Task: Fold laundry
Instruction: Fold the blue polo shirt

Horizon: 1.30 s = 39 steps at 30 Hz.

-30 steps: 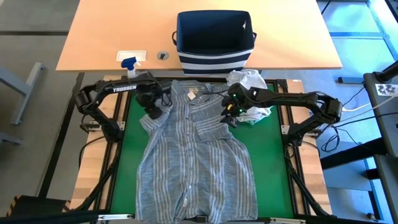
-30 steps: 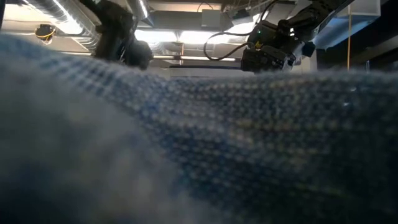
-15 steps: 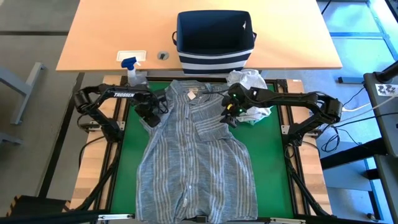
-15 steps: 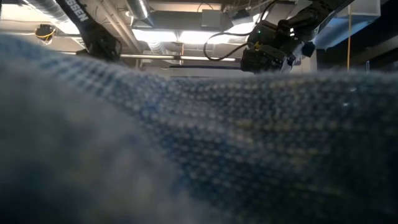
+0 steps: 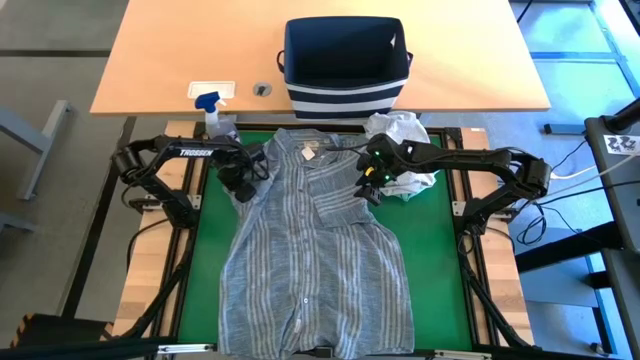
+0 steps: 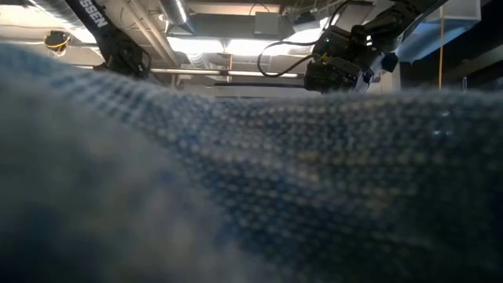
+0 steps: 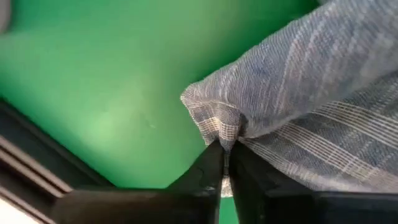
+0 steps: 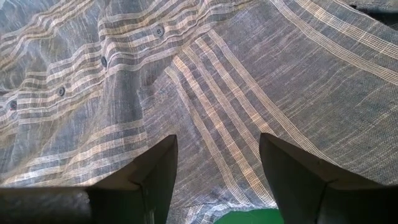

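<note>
Since a second ago, the left gripper [image 5: 240, 187] has lowered onto the shirt's left sleeve edge and closed; its wrist view shows the jaws pinching a folded corner of the grey-blue striped shirt [image 7: 219, 124] over the green mat [image 7: 93, 93]. That shirt [image 5: 315, 255] lies spread flat, collar toward the striped basket [image 5: 345, 62], with a white t-shirt [image 5: 400, 128] bunched beside its right shoulder. Across from it, the right gripper [image 5: 368, 188] has not moved and hovers open just above the right sleeve area. With one sleeve gripped, folding it inward looks ready to begin.
</note>
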Each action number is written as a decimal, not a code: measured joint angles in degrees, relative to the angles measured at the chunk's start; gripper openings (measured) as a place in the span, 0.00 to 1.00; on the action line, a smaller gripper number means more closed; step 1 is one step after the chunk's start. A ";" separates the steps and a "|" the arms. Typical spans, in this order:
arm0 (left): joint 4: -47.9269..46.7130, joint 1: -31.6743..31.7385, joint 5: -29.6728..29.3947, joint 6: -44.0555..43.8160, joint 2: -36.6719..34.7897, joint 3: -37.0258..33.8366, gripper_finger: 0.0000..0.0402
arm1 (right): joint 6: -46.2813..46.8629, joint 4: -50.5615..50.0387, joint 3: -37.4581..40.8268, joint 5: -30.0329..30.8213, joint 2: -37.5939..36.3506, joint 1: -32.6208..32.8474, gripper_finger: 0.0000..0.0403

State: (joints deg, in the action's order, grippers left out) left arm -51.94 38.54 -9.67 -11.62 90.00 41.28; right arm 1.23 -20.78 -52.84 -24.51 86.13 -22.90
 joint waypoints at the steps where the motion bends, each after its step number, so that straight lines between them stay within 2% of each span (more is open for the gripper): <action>1: 0.16 0.11 -0.37 -0.10 -0.50 -0.17 0.03 | 0.00 -0.02 0.00 0.01 0.00 0.00 0.56; 4: -1.64 0.31 -2.05 -1.85 -3.44 -0.19 0.02 | 0.00 -0.19 0.00 0.01 0.00 0.00 0.56; 9: -14.21 0.01 -2.68 -7.16 -11.68 4.60 0.01 | -0.02 -0.11 0.00 -0.04 0.00 0.02 0.56; 15: -25.10 -0.79 -5.34 -13.34 -20.72 15.30 0.01 | -1.41 0.35 0.00 -0.03 0.00 0.00 0.56; 18: -27.54 -1.02 -6.90 -14.17 -23.43 20.91 0.01 | -2.11 0.82 0.00 0.00 0.00 0.00 0.56; 21: -28.86 -1.05 -5.37 -15.16 -25.60 25.58 0.01 | -3.15 0.87 0.00 0.02 0.00 0.00 0.56; 25: -29.15 -2.04 -0.57 -17.15 -28.66 29.48 0.01 | -3.28 0.71 0.00 -0.02 0.00 0.00 0.56; 32: -21.09 -8.82 5.08 -18.27 -31.44 26.99 0.01 | -3.95 0.97 0.00 0.22 0.00 0.00 0.56; 39: 1.43 -16.77 6.90 -17.92 -29.13 16.25 0.01 | -4.50 1.49 0.00 0.98 0.00 0.00 0.56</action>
State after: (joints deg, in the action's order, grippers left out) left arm -50.52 21.77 -2.77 -29.54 60.87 57.53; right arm -3.27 -19.29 -52.84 -23.53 86.13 -22.90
